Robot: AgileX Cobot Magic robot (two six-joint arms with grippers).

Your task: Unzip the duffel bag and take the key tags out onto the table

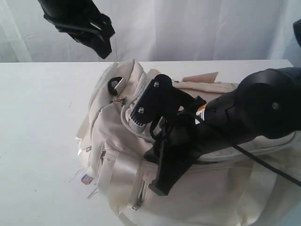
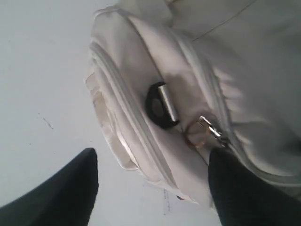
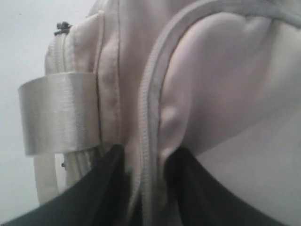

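Observation:
The cream duffel bag [image 1: 207, 188] lies on the white table [image 1: 37, 122], its top zip open. My right gripper [image 1: 161, 181] is down on the bag's near side. In the right wrist view its two dark fingers [image 3: 110, 165] are parted around a raised fold of the bag [image 3: 221, 75] with the zipper seam [image 3: 149, 155] running between them. My left gripper [image 1: 103, 47] hangs open above the bag's far left end, and nothing is between its fingers [image 2: 70, 188]. The key tags are out of view.
A black D-ring [image 2: 160, 106] and a metal zip pull [image 2: 203, 134] sit on the bag's end. A small white paper tag with a red-blue mark [image 1: 87, 179] lies on the table beside the bag. A shiny webbing loop [image 3: 59, 113] crosses a side pocket. A white curtain hangs behind.

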